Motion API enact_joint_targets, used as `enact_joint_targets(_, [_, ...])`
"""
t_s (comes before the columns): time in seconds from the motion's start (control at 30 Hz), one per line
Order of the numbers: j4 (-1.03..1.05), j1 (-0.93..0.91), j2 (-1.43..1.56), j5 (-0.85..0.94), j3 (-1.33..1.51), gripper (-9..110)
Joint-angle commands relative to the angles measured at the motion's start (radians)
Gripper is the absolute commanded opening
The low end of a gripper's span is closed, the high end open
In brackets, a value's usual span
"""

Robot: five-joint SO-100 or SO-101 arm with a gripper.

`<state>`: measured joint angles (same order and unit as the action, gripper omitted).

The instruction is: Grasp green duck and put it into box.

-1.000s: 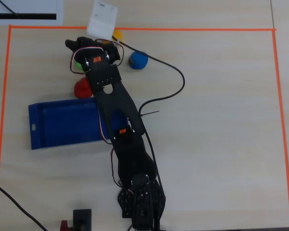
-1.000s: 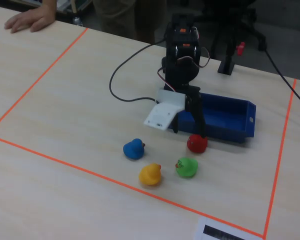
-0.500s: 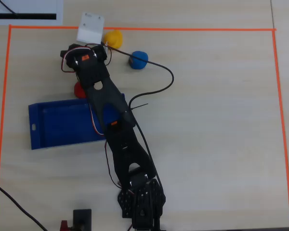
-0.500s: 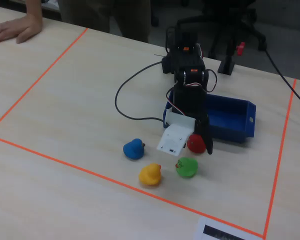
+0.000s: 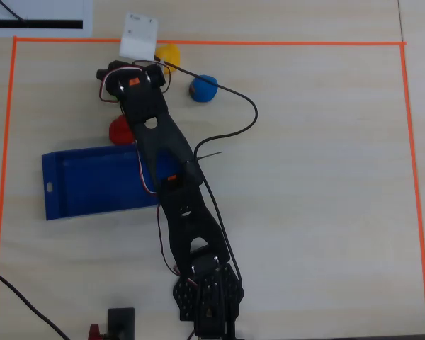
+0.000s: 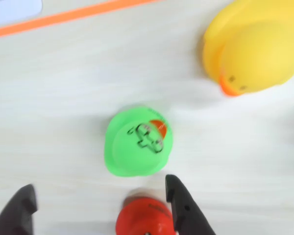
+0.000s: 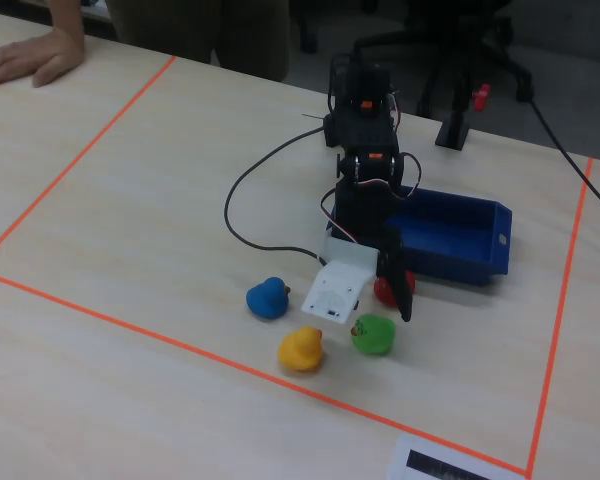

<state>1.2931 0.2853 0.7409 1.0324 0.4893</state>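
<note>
Both of my fingers (image 6: 186,210) are spread wide and hold nothing — in the wrist view the two dark tips rise from the lower edge, one at the bottom left corner and one right of centre, with the red duck between them. My gripper (image 6: 100,205) is empty. Just beyond that gap stands the green duck (image 6: 138,140), upright on the table (image 6: 59,98), its red-orange beak showing on the side toward the yellow duck. It touches neither finger. The red duck (image 6: 144,219) lies at the lower edge, just beside the right-hand finger and close behind the green one. Up at the right corner of that view is the yellow duck (image 6: 252,46), apart from the green one, and an orange tape line (image 6: 73,14) crosses the top.

From the fixed view, my arm (image 7: 365,170) leans forward and down over the ducks. There the green duck (image 7: 374,334) sits at the front of the group, with the red duck (image 7: 386,290) behind it, partly hidden by my wrist. To its left, the yellow duck (image 7: 301,349) sits near, and a blue duck (image 7: 268,298) is farther left. Behind all of them the box (image 7: 460,235) — a dark blue tray — lies on the table with nothing visible inside.

Seen from overhead, the box (image 5: 92,184) lies left of my arm, and my wrist covers the green duck.
</note>
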Motion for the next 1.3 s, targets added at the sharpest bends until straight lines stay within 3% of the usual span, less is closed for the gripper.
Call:
enact_joint_targets(0.0, [-0.037, -0.023, 0.02, 0.02, -0.006, 33])
enact_joint_targets(0.7, [-0.124, -0.026, -0.071, 0.005, 0.029, 31])
enact_joint_targets(0.8, [-0.123, -0.026, -0.089, 0.032, 0.029, 22])
enact_joint_targets(0.87, [-0.11, -0.023, -0.097, 0.058, 0.028, 2])
enact_joint_targets(0.9, [-0.109, -0.023, -0.098, 0.049, 0.021, 0])
enact_joint_targets(1.07, [-0.06, -0.032, -0.051, -0.002, -0.046, 0])
enact_joint_targets(1.27, [0.003, -0.066, 0.27, -0.06, -0.201, 0])
